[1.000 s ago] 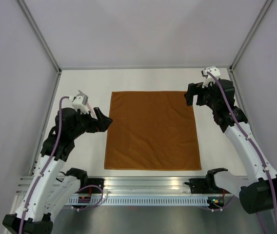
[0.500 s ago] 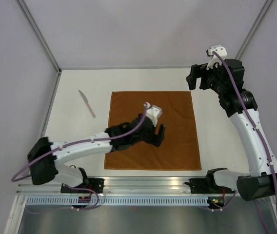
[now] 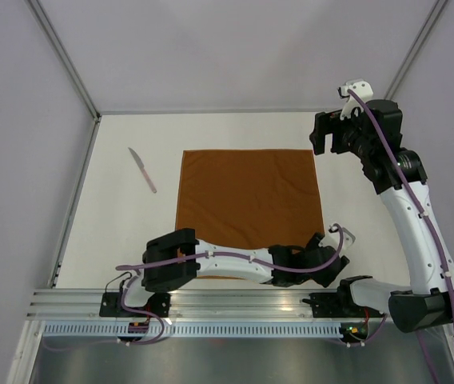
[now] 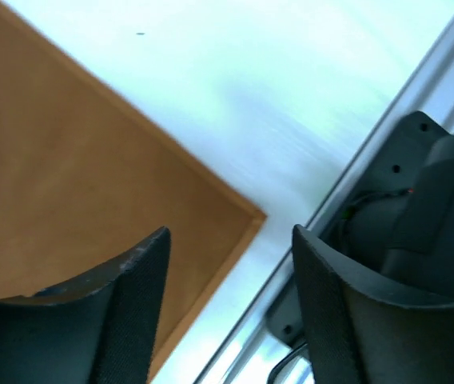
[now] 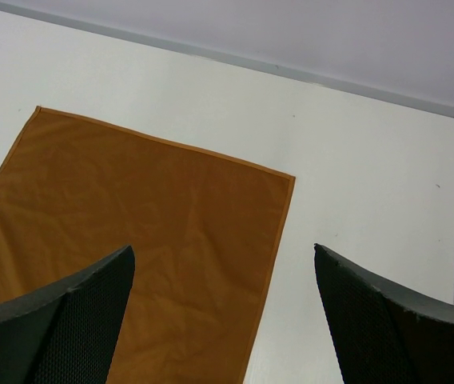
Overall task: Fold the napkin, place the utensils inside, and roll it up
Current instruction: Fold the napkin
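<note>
The rust-brown napkin (image 3: 247, 204) lies flat and unfolded in the middle of the table. One silvery knife (image 3: 142, 170) lies on the bare table left of the napkin's far left corner. My left arm stretches low along the napkin's near edge. Its gripper (image 3: 328, 260) is open and empty over the near right corner, which shows between its fingers in the left wrist view (image 4: 243, 220). My right gripper (image 3: 327, 138) is open and empty, raised above the far right corner. The napkin (image 5: 147, 240) and that corner show in its wrist view.
The metal rail (image 3: 235, 302) runs along the near table edge. The right arm's black base mount (image 4: 419, 216) sits close beside my left gripper. Grey walls (image 3: 19, 160) enclose the table on the left, back and right.
My left arm swung from the table's left side across the napkin's middle to its near right corner, uncovering the knife. My right gripper rose and shifted slightly back and right.
</note>
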Controlling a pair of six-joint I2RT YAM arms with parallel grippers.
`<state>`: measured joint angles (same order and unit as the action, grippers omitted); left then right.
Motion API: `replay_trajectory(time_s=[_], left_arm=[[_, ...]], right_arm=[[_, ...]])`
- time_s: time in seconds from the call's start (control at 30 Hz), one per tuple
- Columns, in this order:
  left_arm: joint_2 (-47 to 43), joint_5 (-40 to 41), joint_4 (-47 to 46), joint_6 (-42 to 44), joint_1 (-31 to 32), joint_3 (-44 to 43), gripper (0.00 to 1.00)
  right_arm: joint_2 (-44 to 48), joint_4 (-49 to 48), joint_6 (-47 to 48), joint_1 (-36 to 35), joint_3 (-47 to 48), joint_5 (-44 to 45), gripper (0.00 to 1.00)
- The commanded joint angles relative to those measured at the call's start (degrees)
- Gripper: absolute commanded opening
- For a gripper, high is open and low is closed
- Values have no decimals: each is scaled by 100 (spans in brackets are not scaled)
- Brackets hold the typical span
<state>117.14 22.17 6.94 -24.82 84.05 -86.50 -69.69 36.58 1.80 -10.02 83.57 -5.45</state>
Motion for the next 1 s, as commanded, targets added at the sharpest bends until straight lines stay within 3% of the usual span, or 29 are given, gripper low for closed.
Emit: replay_trajectory(time_s=[0.0, 0.3, 0.83, 0.97], left_arm=[[335, -20, -281, 48, 68, -403, 65], [775, -301, -659, 73, 120, -306, 51], [1276, -495, -1028, 56, 252, -315, 52], [1320, -460, -1046, 30, 252, -280, 40]], right_arm=[[184, 288, -31, -9, 98, 273, 98], [263, 297, -40, -9, -113, 212, 98], [307, 324, -40, -9, -306, 229, 98], [325, 324, -49, -9, -341, 211, 98]])
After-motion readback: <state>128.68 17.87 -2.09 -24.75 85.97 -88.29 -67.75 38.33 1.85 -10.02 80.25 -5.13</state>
